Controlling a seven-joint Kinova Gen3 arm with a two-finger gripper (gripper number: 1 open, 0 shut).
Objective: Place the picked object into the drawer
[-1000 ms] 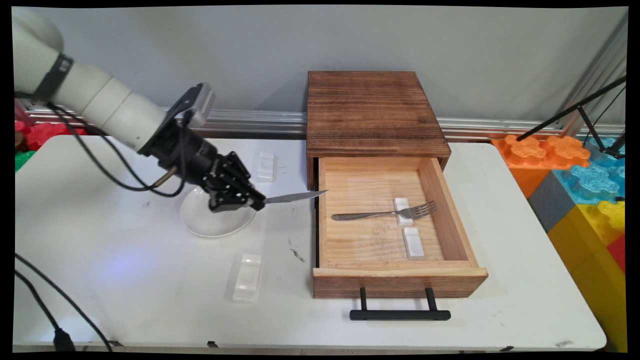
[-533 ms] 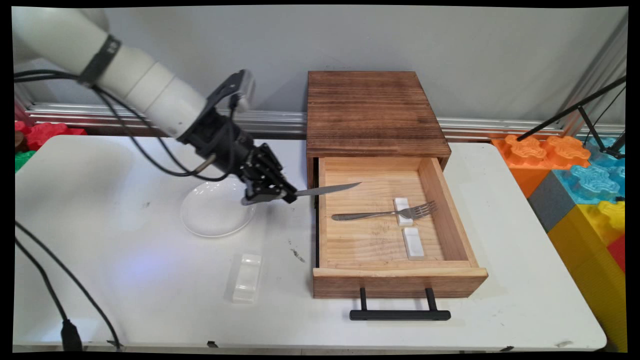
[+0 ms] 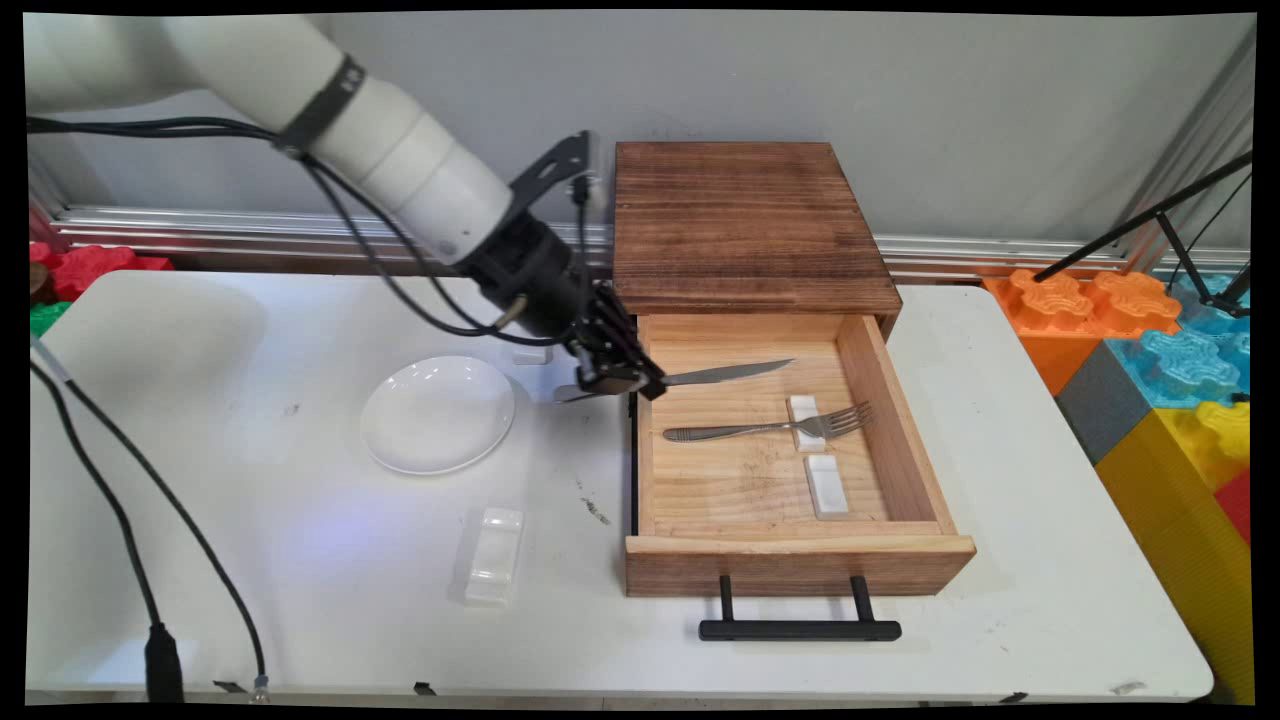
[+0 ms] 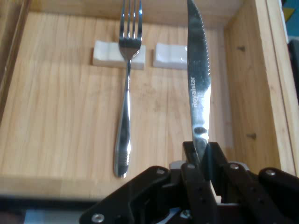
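Holding one knife (image 4: 198, 88), pincer (image 4: 202, 156) overhangs drawer (image 3: 900, 420).

Gripper (image 3: 640, 383): black, on a white arm (image 3: 400, 160) with black cables. Knife (image 3: 725, 374): silver steel, serrated edge, white "Royalstar" lettering on the blade. Fork (image 3: 770, 428): silver, ridged handle end. Drawer (image 3: 790, 560): pale pine inside with straight grain, darker brown front, black bar handle (image 3: 800, 629). Cabinet (image 3: 745, 220): dark brown, streaked grain. Two rests in drawer (image 3: 826, 486): white. Plate (image 3: 437, 413): white. Rest on table (image 3: 494, 554): translucent white. Table (image 3: 300, 560): white, a few dark scuffs. Foam blocks (image 3: 1150, 330): orange, blue, yellow, grey, red.
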